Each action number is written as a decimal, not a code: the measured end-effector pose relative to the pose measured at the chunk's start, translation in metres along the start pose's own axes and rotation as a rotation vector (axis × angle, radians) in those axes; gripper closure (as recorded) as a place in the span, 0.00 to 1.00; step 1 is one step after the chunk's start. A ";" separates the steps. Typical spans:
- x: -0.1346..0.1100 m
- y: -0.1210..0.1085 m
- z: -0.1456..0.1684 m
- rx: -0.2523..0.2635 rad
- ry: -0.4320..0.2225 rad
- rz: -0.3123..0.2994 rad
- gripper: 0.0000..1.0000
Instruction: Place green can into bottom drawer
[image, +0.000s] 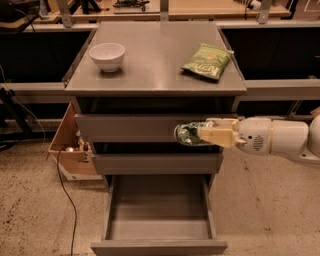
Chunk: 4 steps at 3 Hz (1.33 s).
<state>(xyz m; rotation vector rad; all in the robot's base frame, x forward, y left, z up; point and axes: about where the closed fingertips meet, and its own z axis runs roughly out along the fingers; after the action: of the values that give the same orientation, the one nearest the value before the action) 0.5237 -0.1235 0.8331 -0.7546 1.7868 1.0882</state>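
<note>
The green can (186, 134) lies sideways in my gripper (202, 134), which is shut on it. The white arm reaches in from the right, and the can hangs in front of the cabinet's upper drawer fronts, right of centre. The bottom drawer (159, 226) is pulled open below; its shallow grey tray holds nothing. The can is above the drawer's right half, well clear of it.
On the grey cabinet top (155, 70) stand a white bowl (107, 56) at the left and a flat green crisp bag (207, 61) at the right. A cardboard box (70, 150) with small items and a black cable (70, 200) lie on the floor at the left.
</note>
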 end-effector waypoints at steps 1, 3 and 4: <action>0.047 -0.001 0.002 -0.019 0.027 0.076 1.00; 0.163 -0.025 -0.009 -0.030 0.109 0.195 1.00; 0.164 -0.025 -0.009 -0.031 0.109 0.196 1.00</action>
<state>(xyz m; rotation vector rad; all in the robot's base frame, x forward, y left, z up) 0.4718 -0.1505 0.6780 -0.6785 1.9724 1.2249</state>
